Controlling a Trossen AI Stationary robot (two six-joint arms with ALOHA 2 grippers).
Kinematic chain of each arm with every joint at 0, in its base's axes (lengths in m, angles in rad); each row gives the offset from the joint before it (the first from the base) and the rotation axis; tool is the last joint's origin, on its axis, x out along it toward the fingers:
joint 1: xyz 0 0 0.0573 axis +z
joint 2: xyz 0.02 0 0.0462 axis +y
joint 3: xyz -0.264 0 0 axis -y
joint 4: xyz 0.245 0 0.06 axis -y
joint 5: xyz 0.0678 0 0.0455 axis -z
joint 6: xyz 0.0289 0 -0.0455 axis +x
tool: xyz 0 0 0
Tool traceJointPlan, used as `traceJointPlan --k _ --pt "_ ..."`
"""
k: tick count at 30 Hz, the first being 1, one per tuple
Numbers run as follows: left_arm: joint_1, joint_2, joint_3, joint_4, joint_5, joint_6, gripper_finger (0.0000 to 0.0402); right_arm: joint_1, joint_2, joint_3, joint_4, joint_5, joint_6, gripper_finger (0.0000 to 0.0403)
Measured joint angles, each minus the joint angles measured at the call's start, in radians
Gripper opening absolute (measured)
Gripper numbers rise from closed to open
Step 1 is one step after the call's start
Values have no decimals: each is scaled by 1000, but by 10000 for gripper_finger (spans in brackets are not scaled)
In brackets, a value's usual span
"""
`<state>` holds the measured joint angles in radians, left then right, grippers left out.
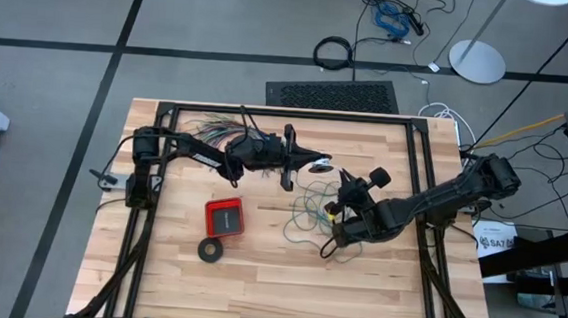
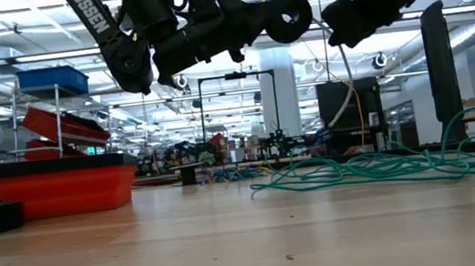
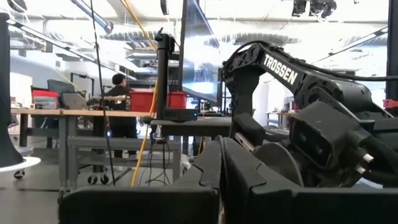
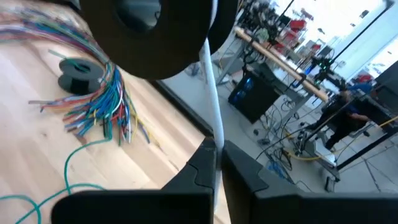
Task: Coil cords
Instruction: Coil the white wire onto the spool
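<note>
Teal-green wire (image 1: 313,209) is seen from above as a loose tangle beside the right gripper (image 1: 347,195); the left gripper (image 1: 316,164) is shut on a spool. Seen low, the tangle lies under both. At the right wrist, a white cord (image 4: 211,93) is pinched between closed fingers.

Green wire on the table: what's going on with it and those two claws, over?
Left gripper shut on a spool, raised. Right gripper shut on the white cord, lifted. Teal-green wire a loose tangle on the table, not coiled. Coloured wire bundle lies close by.
</note>
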<state>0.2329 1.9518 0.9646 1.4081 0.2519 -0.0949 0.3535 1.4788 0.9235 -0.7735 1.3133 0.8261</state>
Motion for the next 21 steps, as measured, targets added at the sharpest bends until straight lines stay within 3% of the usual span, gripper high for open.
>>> traceJointPlan --k 11,21 --pt "0 -1 0 13 -2 3 8 22 0 -6 -2 44 5 8" --pt "0 -1 0 6 -8 -1 8 22 0 -82 49 53 112 9"
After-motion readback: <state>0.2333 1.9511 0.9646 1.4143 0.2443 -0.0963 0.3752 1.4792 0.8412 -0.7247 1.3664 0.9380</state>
